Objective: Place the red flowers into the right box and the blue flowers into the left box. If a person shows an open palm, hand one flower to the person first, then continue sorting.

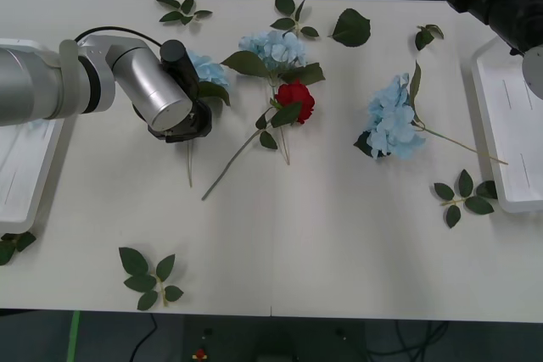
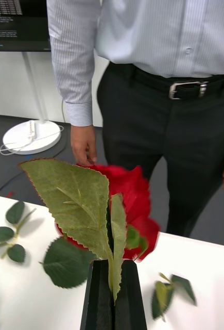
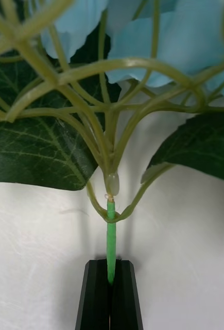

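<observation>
Red flower in right tool, unlabelled

left arm: silver cylindrical links, black joints, black cable | end effector fingers: black, flat

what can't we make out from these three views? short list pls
- Left box: front view's left edge crops it and the left arm covers part, so its contents are unclear.
- Left gripper: wrist housing hides its fingers in the front view; the left wrist view shows them shut on a blue flower's stem.
- Right gripper: shut on a red rose; its leaf covers much of the bloom.
- Person's hand: palm hidden.
</observation>
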You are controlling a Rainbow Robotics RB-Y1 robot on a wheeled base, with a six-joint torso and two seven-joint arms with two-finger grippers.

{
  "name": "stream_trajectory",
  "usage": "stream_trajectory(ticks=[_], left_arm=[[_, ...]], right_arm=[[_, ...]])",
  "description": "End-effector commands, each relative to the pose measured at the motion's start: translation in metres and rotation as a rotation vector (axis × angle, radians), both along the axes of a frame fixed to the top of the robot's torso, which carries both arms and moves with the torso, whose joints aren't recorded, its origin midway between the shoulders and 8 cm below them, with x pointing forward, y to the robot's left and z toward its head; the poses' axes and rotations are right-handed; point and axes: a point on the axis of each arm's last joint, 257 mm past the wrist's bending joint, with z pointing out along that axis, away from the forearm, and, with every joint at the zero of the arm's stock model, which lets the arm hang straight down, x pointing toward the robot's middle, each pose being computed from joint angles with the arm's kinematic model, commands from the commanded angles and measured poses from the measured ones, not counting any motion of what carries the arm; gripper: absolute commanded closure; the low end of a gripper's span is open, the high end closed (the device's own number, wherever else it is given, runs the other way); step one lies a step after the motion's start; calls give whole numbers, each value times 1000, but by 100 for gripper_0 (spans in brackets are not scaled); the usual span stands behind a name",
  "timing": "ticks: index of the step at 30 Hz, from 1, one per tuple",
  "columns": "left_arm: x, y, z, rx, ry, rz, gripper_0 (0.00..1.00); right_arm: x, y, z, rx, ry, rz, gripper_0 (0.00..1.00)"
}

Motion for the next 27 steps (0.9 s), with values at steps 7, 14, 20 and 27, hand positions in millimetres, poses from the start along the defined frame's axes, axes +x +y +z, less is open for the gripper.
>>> stream_trajectory(ticks=[7,14,20,27], left_arm=[[48,31,62,36,-126,30,100],[57,52,118,-47,-129,158,100],[51,74,189,-126,-87,261,100],[37,102,260,-208,-48,263,100]], right_arm=[[-30,-89,5,-188,-8,-111,100],[-33,-97,-10,-167,30,-124,0],[-33,-99,-20,-166,69,-133,0],[-35,-106,-50,-220,234,-189,0]])
